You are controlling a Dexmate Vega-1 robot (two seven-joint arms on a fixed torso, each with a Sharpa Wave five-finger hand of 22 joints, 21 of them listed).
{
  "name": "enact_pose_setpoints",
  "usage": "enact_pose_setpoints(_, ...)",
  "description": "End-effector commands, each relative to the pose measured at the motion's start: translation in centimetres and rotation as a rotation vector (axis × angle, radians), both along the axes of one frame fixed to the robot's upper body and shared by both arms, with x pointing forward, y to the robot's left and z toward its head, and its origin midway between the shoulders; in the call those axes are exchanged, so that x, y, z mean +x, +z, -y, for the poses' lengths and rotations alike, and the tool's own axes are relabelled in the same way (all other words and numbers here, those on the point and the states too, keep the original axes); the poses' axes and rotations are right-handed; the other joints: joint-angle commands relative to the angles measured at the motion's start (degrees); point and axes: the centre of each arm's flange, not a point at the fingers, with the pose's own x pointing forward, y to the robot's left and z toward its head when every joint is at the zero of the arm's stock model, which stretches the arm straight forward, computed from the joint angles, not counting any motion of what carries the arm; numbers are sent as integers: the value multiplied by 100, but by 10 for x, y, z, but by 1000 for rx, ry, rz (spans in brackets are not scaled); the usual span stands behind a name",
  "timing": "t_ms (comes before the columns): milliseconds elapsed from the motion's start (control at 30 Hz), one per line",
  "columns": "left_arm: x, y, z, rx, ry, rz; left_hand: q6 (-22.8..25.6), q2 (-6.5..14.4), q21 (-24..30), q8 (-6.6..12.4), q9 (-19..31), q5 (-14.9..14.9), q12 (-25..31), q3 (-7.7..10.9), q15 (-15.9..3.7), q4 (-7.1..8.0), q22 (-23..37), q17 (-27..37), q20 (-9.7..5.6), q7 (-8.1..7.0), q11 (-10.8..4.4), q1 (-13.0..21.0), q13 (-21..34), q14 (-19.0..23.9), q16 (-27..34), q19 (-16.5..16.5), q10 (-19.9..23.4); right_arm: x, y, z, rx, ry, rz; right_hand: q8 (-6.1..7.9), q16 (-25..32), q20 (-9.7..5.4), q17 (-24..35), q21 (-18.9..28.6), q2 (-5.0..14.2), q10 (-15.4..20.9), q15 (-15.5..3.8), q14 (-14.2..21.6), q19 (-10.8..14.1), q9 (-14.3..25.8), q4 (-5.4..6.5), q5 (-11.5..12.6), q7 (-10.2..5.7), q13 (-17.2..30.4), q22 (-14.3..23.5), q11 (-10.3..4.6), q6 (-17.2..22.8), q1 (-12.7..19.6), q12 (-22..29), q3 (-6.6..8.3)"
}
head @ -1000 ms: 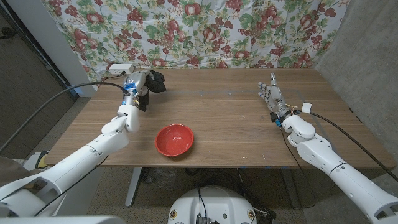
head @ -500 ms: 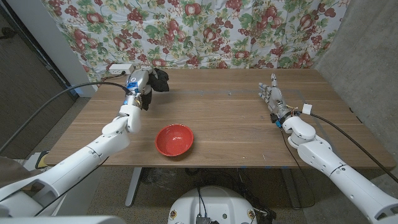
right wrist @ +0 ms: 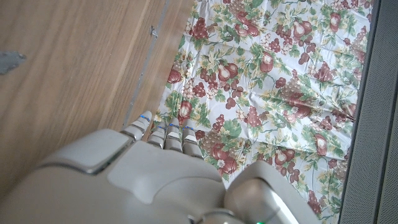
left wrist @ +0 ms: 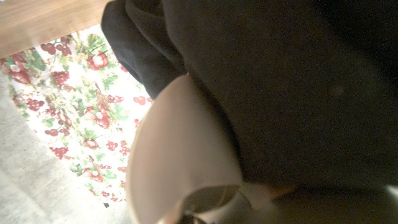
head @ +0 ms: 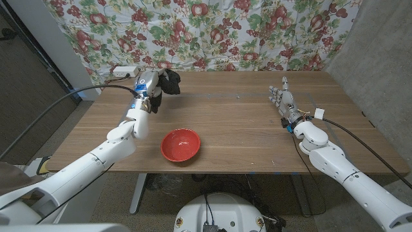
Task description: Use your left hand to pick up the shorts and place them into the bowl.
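My left hand [head: 147, 85] holds the black shorts [head: 168, 82] lifted above the table's far left part. The dark cloth bunches against the hand and hangs toward the table. In the left wrist view the shorts [left wrist: 273, 81] press close against a pale finger [left wrist: 177, 162]. The red bowl [head: 180, 144] stands empty near the table's front edge, nearer to me than the left hand and a little to its right. My right hand [head: 283, 101] stands on the right side of the table with fingers straight and nothing in it; its fingers [right wrist: 163, 132] point toward the far edge.
A fruit-patterned cloth [head: 212, 32] hangs behind the wooden table [head: 238, 122]. A white power strip [head: 126, 69] lies at the table's far left corner. A cable [head: 58, 106] runs along my left arm. Bare wood lies between the bowl and my right hand.
My left hand has carried the shorts to the right and a little higher. The right hand has stayed still; the bowl has stayed put.
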Motion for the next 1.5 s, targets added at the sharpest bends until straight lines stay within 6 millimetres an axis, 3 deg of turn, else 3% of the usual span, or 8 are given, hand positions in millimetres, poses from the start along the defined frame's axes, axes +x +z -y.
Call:
enact_pose_setpoints(33, -11, 6, 17, 46, -51, 30, 37, -64, 855, -2, 22, 102, 37, 839, -942, -289, 3454, 1804, -1307, -11, 8, 37, 19, 465, 1148, 322, 22, 3, 3, 1, 0, 9, 7, 0, -6, -11, 19, -34, 77, 49, -24, -34, 33, 10, 13, 17, 9, 23, 30, -8, 30, 12, -12, 16)
enact_pose_setpoints(300, -22, 7, 27, 54, -88, 59, 37, -64, 855, -2, 22, 102, 37, 839, -942, -289, 3454, 1804, -1307, -11, 8, 37, 19, 465, 1148, 322, 22, 2, 1, 2, 2, 6, 7, -2, -6, -12, 18, -34, 78, 46, -27, -34, 35, 10, 11, 17, 11, 23, 30, -9, 27, 16, -14, 19)
enact_pose_setpoints(333, -23, 7, 28, 53, -92, 62, 14, -154, 642, -44, 9, 334, 88, 1375, -1025, -381, 3527, 1929, -1280, -22, 0, -357, -54, 457, 1148, 334, 19, 2, 1, 2, 3, 6, 6, -2, -5, -12, 18, -34, 78, 46, -27, -33, 36, 10, 11, 16, 13, 23, 30, -9, 28, 16, -14, 20)
enact_pose_setpoints(367, -24, 7, 29, 51, -97, 64, 70, -53, 809, -7, 8, 89, 87, 1082, -989, -414, 3624, 1960, -1297, -13, -6, -164, -59, 412, 1215, 305, 77, 2, 0, 2, 3, 6, 5, -2, -5, -12, 18, -34, 78, 46, -26, -32, 36, 10, 10, 16, 12, 23, 30, -8, 29, 17, -14, 20)
enact_pose_setpoints(600, -34, 5, 33, 69, -115, 77, 69, -12, 848, 2, 11, 9, 81, 987, -953, -413, 3648, 1959, -1321, -13, -3, -85, -52, 380, 1230, 270, 77, 4, -1, 1, 0, 11, 2, -2, -4, -8, 18, -35, 77, 56, -25, -31, 33, 10, 8, 17, 11, 23, 30, -4, 30, 21, -11, 22)
enact_pose_setpoints(633, -35, 5, 33, 74, -120, 87, 48, 68, 573, 37, -42, -83, 104, 828, -1019, -386, 3419, 1783, -1284, -23, 1, -95, -70, 364, 1189, 357, 70, 4, -1, 0, 1, 12, 1, -1, -5, -9, 18, -35, 77, 55, -26, -31, 33, 10, 8, 17, 14, 23, 30, -8, 31, 22, -12, 23)
enact_pose_setpoints(733, -39, 6, 33, 61, -124, 98, 65, 93, 669, 56, -33, -147, 98, 741, -992, -388, 3489, 1750, -1308, -8, -4, -43, -65, 375, 1167, 314, 75, 4, -1, 0, -2, 13, 0, -2, -4, -11, 17, -36, 77, 54, -26, -30, 33, 10, 7, 17, 7, 23, 30, -10, 30, 23, -13, 24)
enact_pose_setpoints(1500, -61, -4, 47, 116, -169, 149, 166, 105, 685, 75, -73, -193, 106, 680, -924, -384, 3491, 1748, -1339, -4, 0, -7, -59, 375, 1191, 319, 116, 6, -6, 0, 4, 24, -9, -3, -5, -10, 17, -36, 76, 57, -30, -34, 33, 10, 3, 15, 12, 23, 30, -2, 32, 30, -15, 30)
